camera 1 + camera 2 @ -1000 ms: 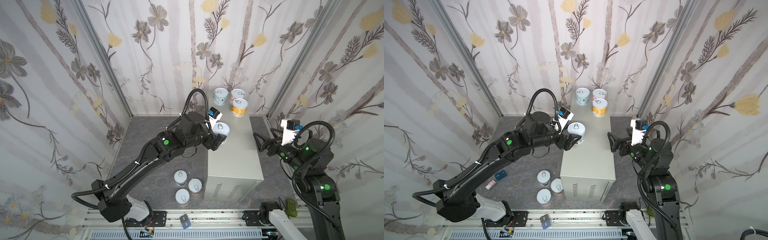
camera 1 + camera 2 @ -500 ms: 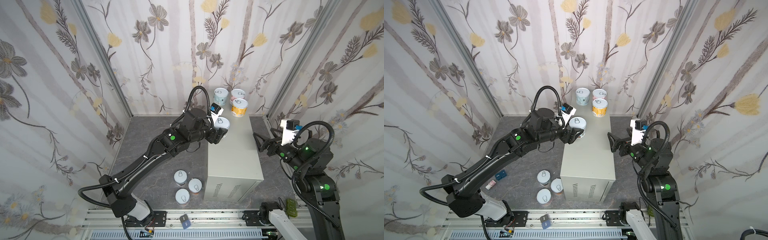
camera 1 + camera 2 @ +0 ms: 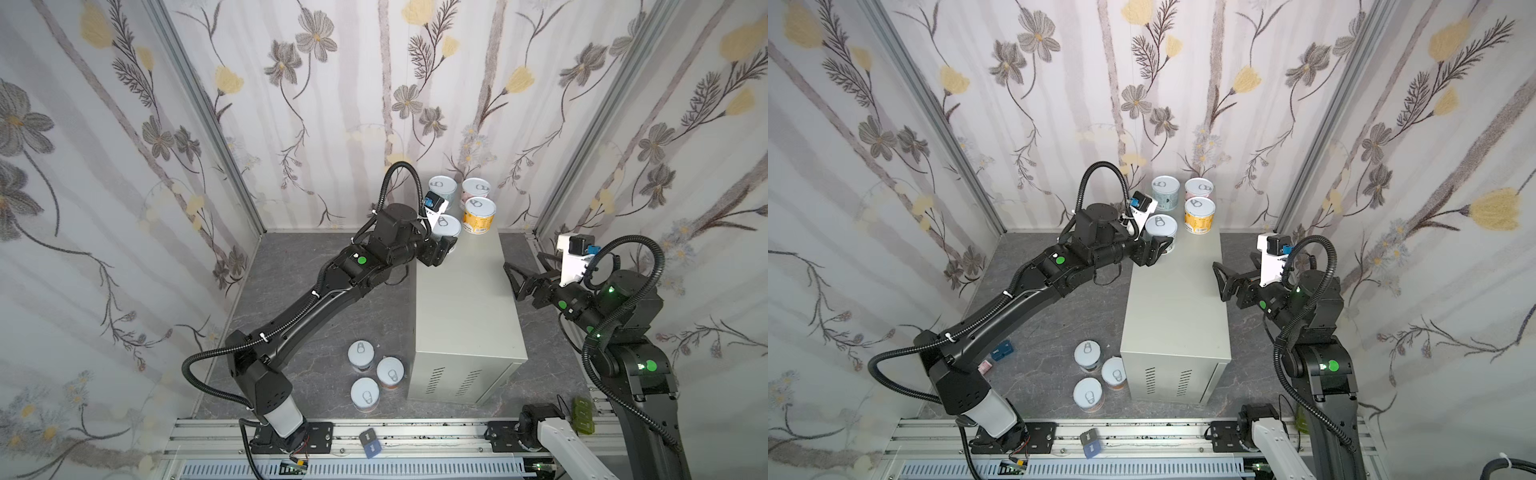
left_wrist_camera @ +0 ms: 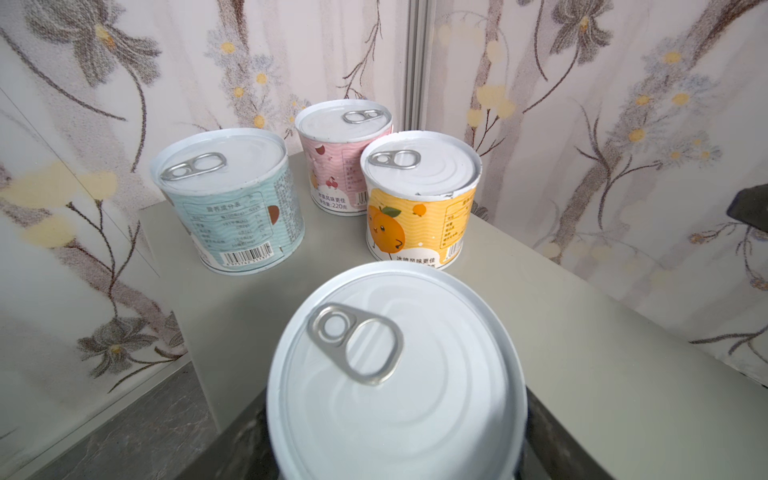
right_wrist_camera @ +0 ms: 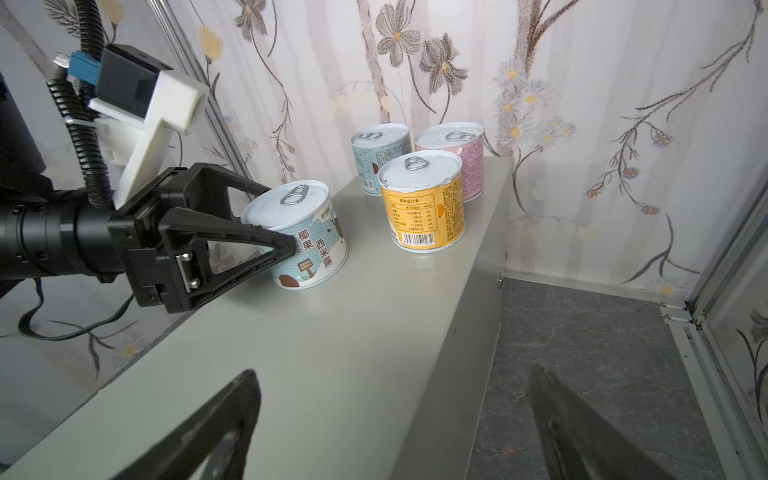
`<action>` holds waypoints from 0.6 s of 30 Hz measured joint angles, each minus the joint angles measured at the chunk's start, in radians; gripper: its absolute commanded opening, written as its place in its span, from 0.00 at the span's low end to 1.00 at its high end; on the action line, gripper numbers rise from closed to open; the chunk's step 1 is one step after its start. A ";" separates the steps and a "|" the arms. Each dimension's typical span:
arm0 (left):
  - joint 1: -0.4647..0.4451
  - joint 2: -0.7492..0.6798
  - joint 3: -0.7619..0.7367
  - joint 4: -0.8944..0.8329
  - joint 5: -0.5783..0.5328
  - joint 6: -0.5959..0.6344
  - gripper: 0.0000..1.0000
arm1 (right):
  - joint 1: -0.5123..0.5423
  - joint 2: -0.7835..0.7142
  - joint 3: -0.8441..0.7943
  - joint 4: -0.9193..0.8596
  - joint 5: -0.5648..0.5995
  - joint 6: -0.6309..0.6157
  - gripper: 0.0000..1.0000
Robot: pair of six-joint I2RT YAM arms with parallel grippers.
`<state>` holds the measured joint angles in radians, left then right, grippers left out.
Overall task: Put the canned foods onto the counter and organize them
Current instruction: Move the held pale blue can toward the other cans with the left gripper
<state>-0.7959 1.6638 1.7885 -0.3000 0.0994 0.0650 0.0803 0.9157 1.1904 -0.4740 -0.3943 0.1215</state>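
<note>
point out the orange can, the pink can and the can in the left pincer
orange can [image 5: 428, 216], right wrist view, on its label
pink can [image 4: 328, 174], left wrist view, on its label
gripped can [image 5: 320, 257], right wrist view, on its front label

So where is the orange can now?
In both top views the orange can stands at the far end of the counter, in front of the pink can.

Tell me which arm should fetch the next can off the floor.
Probably left. The three floor cans stand on its side of the counter, which walls off the open right gripper. The left gripper first has to release the light-blue can it grips.
</note>
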 measured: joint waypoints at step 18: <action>0.057 0.103 0.050 0.117 0.058 0.015 0.74 | 0.000 0.014 0.034 -0.001 0.008 -0.005 1.00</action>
<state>-0.7391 1.7672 1.8381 -0.1825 0.1574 0.0803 0.0803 0.9302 1.2240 -0.4747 -0.3866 0.1169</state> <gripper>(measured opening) 0.739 0.996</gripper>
